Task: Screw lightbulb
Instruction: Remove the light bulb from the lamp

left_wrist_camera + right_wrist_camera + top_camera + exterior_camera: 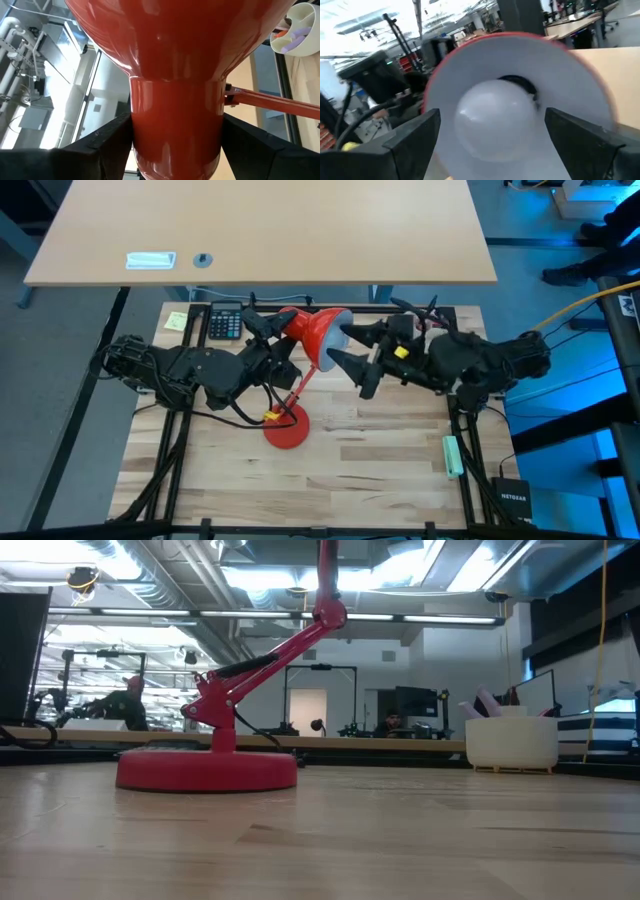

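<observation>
High view, going from the left of the frame: the left gripper (283,340) reaches in toward the centre top, its jaws clamped on the narrow red neck of the lamp (312,332), as the left wrist view shows with a dark finger (107,142) on either side. At the centre the shade tilts toward the right, and the right wrist view shows the lightbulb (495,120) sitting inside the white bowl of the shade, apparently in its socket though the base is hidden. Right of centre, the right gripper (345,365) faces the shade's mouth with jaws spread wide either side of the lightbulb, seemingly not touching it.
</observation>
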Controlling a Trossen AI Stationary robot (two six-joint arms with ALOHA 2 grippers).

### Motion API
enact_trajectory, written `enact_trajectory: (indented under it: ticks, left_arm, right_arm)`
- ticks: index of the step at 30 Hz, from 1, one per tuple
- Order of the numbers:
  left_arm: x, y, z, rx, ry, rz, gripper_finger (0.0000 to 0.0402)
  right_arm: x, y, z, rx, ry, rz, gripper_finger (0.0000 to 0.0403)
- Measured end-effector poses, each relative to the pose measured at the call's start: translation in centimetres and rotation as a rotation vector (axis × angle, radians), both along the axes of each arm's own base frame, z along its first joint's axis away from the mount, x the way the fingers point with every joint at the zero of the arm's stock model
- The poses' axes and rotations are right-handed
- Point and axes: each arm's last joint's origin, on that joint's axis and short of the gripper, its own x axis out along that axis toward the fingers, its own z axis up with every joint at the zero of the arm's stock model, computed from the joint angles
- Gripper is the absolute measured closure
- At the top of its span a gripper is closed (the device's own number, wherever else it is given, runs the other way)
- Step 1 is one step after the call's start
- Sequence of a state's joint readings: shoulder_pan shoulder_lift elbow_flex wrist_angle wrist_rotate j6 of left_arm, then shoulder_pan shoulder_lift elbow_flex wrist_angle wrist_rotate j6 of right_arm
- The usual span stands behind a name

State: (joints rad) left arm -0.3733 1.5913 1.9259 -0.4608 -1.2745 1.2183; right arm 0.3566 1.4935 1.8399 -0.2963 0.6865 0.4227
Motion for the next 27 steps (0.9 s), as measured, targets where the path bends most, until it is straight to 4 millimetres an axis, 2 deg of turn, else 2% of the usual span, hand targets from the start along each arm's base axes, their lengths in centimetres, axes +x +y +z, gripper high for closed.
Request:
enact_trajectory:
  ticks: [8, 17, 27]
  left_arm:
    - [0.0, 0.0, -0.1, 0.001, 0.007, 0.000, 0.0140]
    - [-0.1, -0.2, -0.2, -0.001, 0.011, -0.004, 0.0140]
    - [-0.1, -0.2, -0.2, -0.001, 0.011, -0.002, 0.0140]
  right_arm:
    - [1.3, 0.5, -0.6, 0.015, 0.020, 0.006, 0.0040]
    - [1.3, 0.4, -0.5, 0.011, 0.008, -0.027, 0.0045]
    - [1.8, -0.2, -0.7, 0.002, 0.020, -0.019, 0.0136]
